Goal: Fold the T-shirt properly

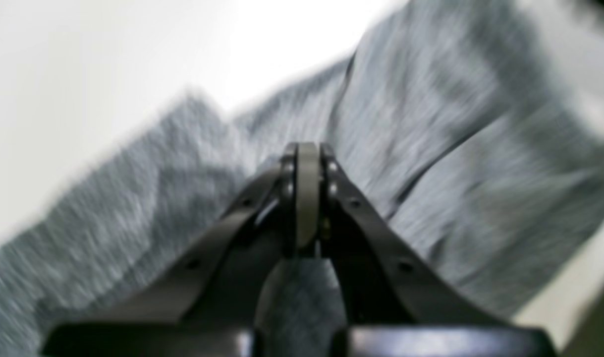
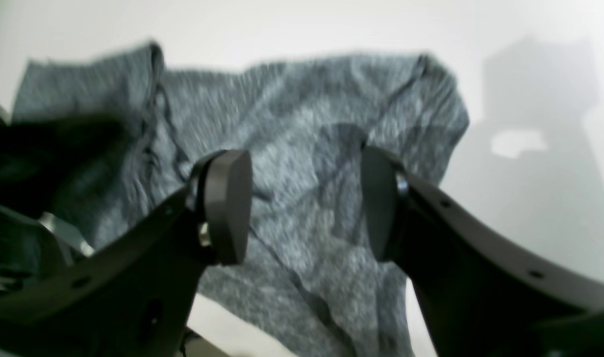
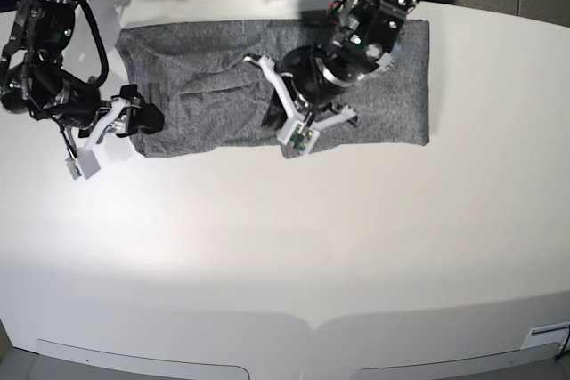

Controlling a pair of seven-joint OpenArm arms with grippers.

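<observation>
The dark-grey heathered T-shirt [image 3: 392, 104] lies spread across the far part of the white table [image 3: 285, 246], creased in its middle. My left gripper [image 3: 272, 95] is over the shirt's centre. In the left wrist view this gripper [image 1: 307, 148] is shut, and its tips are above the T-shirt [image 1: 455, 148], holding nothing. My right gripper [image 3: 151, 119] hovers at the shirt's near left corner. In the right wrist view it [image 2: 304, 198] stands open above the T-shirt [image 2: 302, 124], with nothing between its fingers.
The bare table [image 2: 529, 208] extends beyond the shirt's right edge in the right wrist view. The table's near edge [image 3: 285, 331] curves across the bottom of the base view. Black cables and arm bases sit behind the far edge.
</observation>
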